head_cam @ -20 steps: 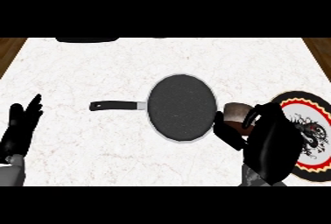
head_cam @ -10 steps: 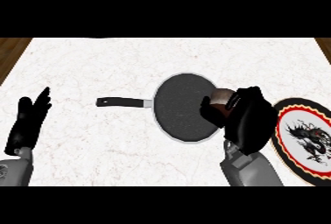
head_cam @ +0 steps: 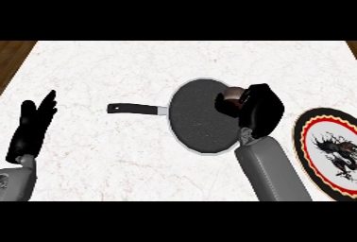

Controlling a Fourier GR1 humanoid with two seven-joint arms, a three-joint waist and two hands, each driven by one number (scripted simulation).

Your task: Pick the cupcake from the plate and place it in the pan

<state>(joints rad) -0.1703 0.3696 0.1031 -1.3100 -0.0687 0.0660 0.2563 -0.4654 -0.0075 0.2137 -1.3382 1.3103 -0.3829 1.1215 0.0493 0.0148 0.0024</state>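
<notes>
The right hand [head_cam: 259, 111] is curling its fingers round the brown cupcake [head_cam: 233, 96] over the pan's [head_cam: 202, 118] three-o'clock rim; the left hand [head_cam: 31, 125] is resting open.

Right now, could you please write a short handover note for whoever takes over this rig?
Right hand: curled round the cupcake, holding it over the right part of the pan.
Left hand: open, resting at the view's left, fingers up.
Pan: mid-counter, handle pointing left.
Plate: at the right edge, no cupcake on it.
Done: cupcake picked off the plate and brought to the pan.
Left: lower it into the pan, release, withdraw the hand.
</notes>
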